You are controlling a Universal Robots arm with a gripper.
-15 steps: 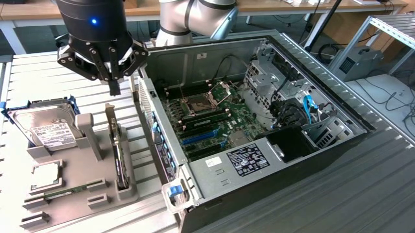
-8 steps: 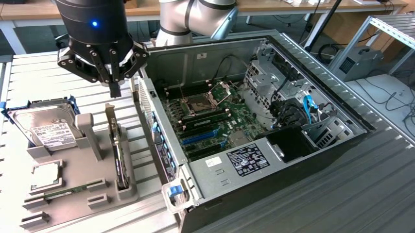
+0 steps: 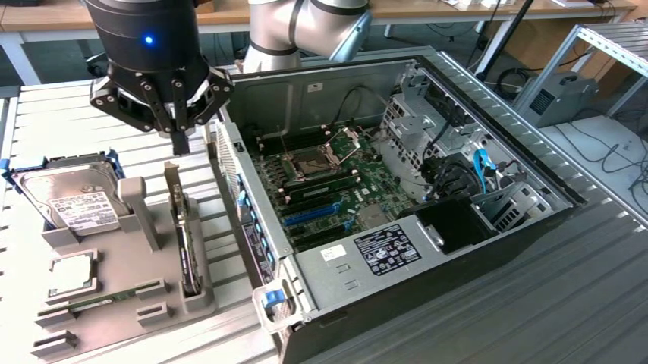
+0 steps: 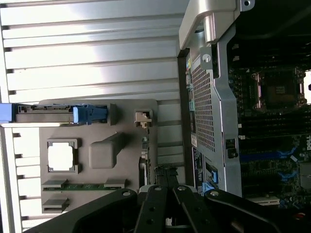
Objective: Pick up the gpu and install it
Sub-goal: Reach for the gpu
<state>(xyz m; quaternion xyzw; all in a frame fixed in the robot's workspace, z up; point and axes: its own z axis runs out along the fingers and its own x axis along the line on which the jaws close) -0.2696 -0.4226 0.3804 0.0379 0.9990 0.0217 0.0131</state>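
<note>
The gpu (image 3: 184, 231) stands on edge in a slot of the grey holder (image 3: 127, 265), its silver bracket (image 3: 172, 180) pointing up at the far end. My gripper (image 3: 180, 142) hangs just above that bracket end, fingers shut together with nothing between them. In the wrist view the gpu (image 4: 144, 150) appears edge-on as a thin strip in the holder (image 4: 121, 126), and the shut fingertips of the gripper (image 4: 165, 187) hover over its near end. To the exterior view's right the computer case (image 3: 526, 163) lies open, with the motherboard (image 3: 335, 189) and its blue slots exposed.
On the holder also sit a silver hard drive (image 3: 76, 201) in a blue frame, a square processor (image 3: 69, 274) and a green memory stick (image 3: 102, 297). The perforated rear wall of the case (image 3: 231, 174) rises right beside the gpu. Ribbed metal tabletop surrounds everything.
</note>
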